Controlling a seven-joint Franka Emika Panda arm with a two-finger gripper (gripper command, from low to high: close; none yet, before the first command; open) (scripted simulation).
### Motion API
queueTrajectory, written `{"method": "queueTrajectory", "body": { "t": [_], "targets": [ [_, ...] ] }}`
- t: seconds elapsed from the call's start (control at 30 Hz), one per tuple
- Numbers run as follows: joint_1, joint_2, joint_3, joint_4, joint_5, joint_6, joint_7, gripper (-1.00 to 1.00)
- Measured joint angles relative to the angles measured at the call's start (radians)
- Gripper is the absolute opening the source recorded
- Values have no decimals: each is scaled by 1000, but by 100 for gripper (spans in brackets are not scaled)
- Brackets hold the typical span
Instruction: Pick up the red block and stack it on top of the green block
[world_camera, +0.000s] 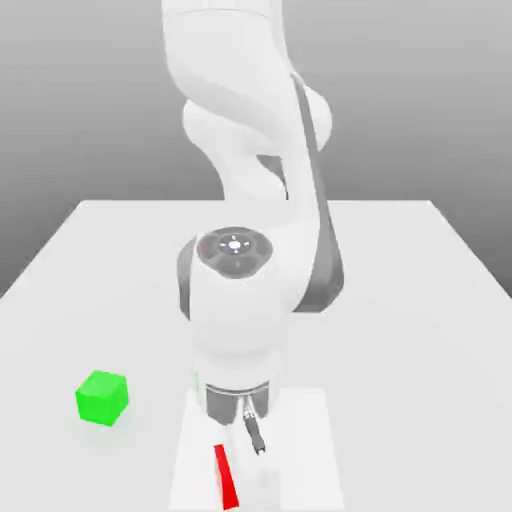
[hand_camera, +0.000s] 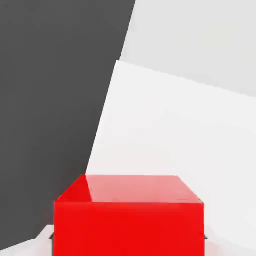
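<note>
the arm reaches down to the lower middle of the exterior view, its end effector (world_camera: 243, 450) low over the white tabletop (world_camera: 400, 300). the fingers are clamped on the red block (hand_camera: 129, 220), which fills the lower part of the hand view and shows in the exterior view as a red sliver just below a dark cable plug on the hand. the green block (world_camera: 102, 397) sits on the tabletop at the lower left of the exterior view, well apart from the red block.
</note>
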Motion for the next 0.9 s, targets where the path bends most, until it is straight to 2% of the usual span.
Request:
{"method": "queueTrajectory", "body": {
  "t": [0.13, 0.37, 0.57, 0.77, 0.8, 0.9],
  "targets": [
    [-36, -122, 27, -30, 70, -93, -69, -100],
    [-200, -257, -69, -143, 109, -123, -277, -100],
    [-341, -385, -148, -246, 182, -133, -490, -100],
    [-351, -236, -162, -258, 171, 31, -512, -100],
    [-350, -206, -164, -257, 167, 60, -510, 100],
    [-350, -206, -163, -257, 167, 60, -510, 100]
  ]
}}
